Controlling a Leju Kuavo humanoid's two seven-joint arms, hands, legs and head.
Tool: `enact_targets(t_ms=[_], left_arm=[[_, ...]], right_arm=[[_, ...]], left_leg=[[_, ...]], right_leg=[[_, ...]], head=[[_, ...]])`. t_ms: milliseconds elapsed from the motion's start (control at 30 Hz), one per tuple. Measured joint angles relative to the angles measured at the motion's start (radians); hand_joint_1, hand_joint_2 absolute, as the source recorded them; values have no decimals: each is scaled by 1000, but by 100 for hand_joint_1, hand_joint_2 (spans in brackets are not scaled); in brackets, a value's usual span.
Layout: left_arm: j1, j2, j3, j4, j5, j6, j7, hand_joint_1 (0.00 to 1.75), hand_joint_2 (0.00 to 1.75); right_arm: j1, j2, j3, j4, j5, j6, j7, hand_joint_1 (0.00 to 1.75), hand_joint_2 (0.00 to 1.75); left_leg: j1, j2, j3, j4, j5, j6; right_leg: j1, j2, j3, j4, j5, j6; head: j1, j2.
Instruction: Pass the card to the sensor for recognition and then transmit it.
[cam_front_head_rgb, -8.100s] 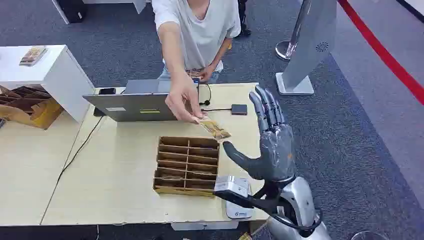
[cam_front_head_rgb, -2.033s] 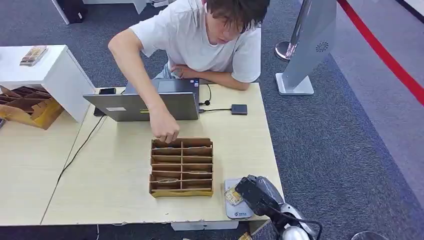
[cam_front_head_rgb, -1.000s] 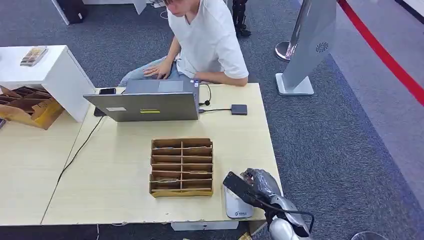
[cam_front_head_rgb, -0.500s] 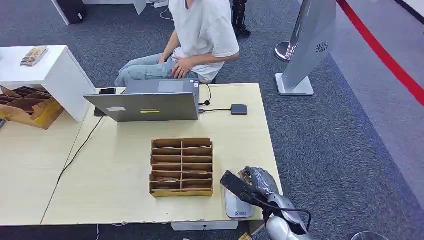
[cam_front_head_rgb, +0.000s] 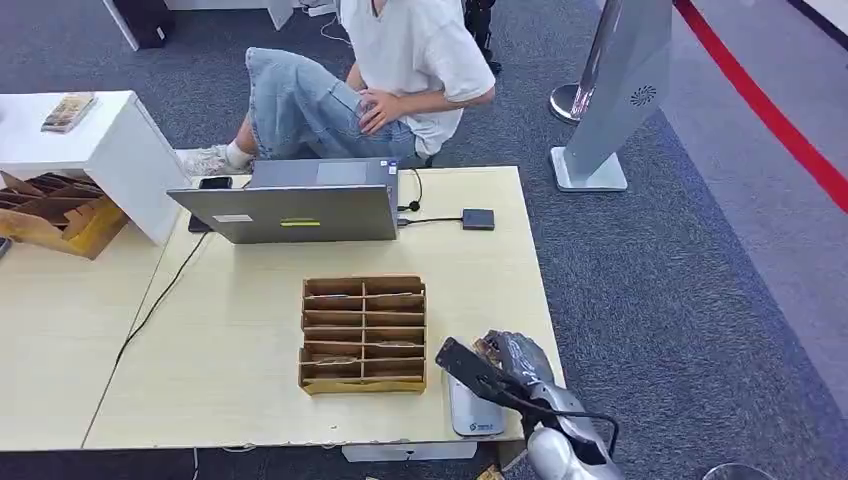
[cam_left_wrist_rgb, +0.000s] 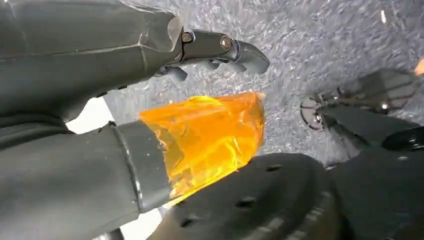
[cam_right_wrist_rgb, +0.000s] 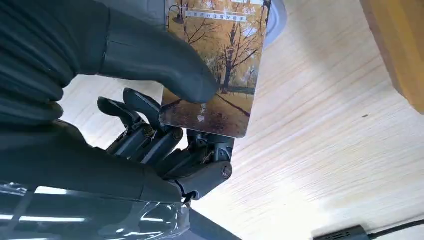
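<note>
Card (cam_right_wrist_rgb: 215, 65) with the autumn-trees picture is pinched by the right hand (cam_right_wrist_rgb: 150, 100), thumb against fingers (cam_right_wrist_rgb: 150, 135), over the white sensor (cam_front_head_rgb: 470, 408) at the tabletop's (cam_front_head_rgb: 250, 330) near right corner. Recognition looks underway; next, lift and hand it over. Left hand (cam_left_wrist_rgb: 150, 85) hangs, holding nothing, fingers apart.

Head view: high, looking down over table (cam_front_head_rgb: 250, 340). Wrist views: close behind hands; right shares same table (cam_right_wrist_rgb: 320, 150).
</note>
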Motion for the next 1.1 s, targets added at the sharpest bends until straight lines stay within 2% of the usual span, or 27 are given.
enact_targets(t_ms=[33, 67, 100, 133, 167, 500, 1100], left_arm=[[22, 20, 35, -2, -11, -31, -40, 0, 0], [7, 3, 3, -7, -169, 193, -13, 0, 0], [-5, -8, -13, -7, -199, 286, 1, 0, 0], [-20, -19, -29, -6, -211, 354, 11, 0, 0], [-34, -25, -39, -5, -216, 365, 14, 0, 0], [-53, -44, -76, -3, -218, 373, 9, 0, 0], [-53, -48, -77, -3, -213, 375, 5, 0, 0]], right_arm=[[-9, 7, -2, 11, 2, 9, -1, 175, 175], [-10, 7, -2, 14, -11, 3, -10, 175, 175], [-10, 7, -2, 15, -13, 2, -11, 175, 175], [-9, 7, -2, 14, -16, 0, -13, 175, 175], [-8, 7, -2, 14, -18, -2, -16, 175, 175], [-4, 7, -2, 14, -26, -8, -18, 175, 175], [-4, 7, -2, 14, -27, -13, -18, 175, 175]], left_leg=[[0, 0, 1, 0, 0, 0], [0, -2, 1, 0, 1, 0], [0, -2, 1, 0, 1, 0], [0, -2, 1, 0, 1, 0], [0, -2, 1, 0, 1, 0], [0, 1, 2, 1, 1, 0], [0, 1, 2, 1, 1, 0]], right_leg=[[0, 0, -1, 0, 0, 0], [0, -2, -1, 0, 0, 0], [0, -3, 2, 0, 0, 0], [0, -3, 2, 0, 0, 1], [0, -2, 3, 0, 1, 1], [0, 1, 2, 0, 2, 1], [0, 1, 2, 0, 2, 2]], head=[[0, 0], [0, 0], [0, 0], [0, 0], [1, 0], [0, 0], [0, 0]])
